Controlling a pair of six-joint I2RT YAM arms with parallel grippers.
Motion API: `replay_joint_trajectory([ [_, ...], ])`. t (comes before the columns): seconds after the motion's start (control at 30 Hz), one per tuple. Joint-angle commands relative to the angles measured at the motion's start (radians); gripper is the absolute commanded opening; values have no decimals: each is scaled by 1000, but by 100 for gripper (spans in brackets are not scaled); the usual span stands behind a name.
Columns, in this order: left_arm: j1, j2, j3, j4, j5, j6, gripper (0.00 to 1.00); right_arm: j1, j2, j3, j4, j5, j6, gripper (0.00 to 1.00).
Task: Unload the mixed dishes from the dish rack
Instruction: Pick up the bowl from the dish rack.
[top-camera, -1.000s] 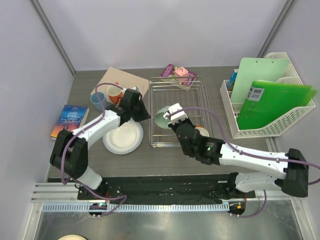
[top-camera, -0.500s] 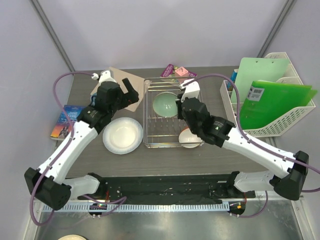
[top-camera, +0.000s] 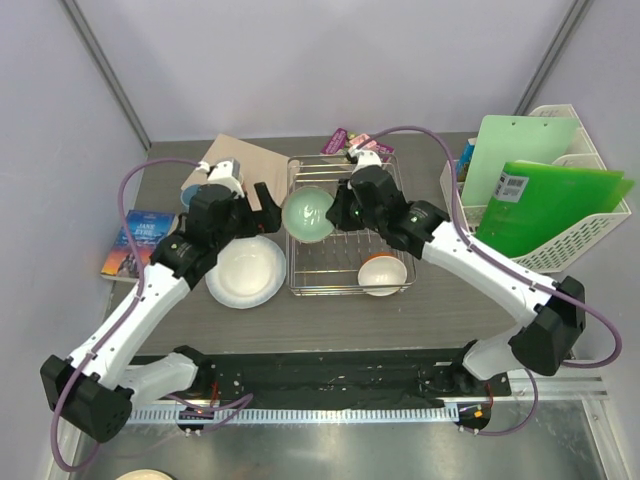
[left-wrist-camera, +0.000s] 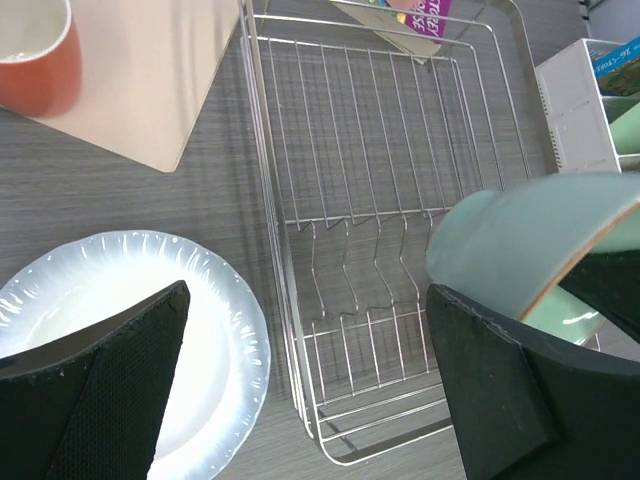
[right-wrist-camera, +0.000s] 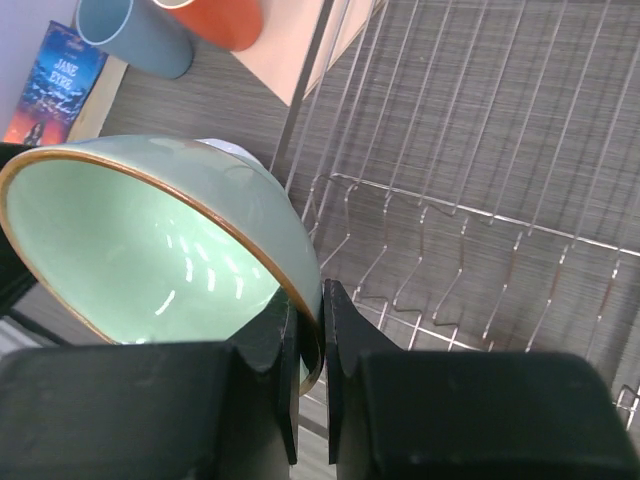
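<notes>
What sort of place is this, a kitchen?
Probably a robot test booth, not a real kitchen: plain walls close in a small table where a left arm and right arm, bolted at its edge, work over a wire dish rack, with an office file basket and a book alongside.

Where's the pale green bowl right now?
Top view: the pale green bowl hangs rim-pinched in the right gripper over the left end of the dish rack, near the white plate.
</notes>
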Motion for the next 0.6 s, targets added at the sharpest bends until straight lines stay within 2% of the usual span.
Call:
replay_joint_trajectory([
  [0.0, -33, -56, -15, 84, 37, 57, 100, -13, 21, 128, 35, -118, 85, 1],
  [0.2, -41, -99, -38, 107, 3, 49, 100, -12, 64, 148, 11, -138, 95, 1],
  [0.37, -41, -170, -54, 107, -104, 26, 100, -27, 58, 123, 1, -124, 101, 1],
  [0.57, -41, -184, -66, 132, -56, 23, 100, -38, 87, 105, 1, -207, 114, 1],
])
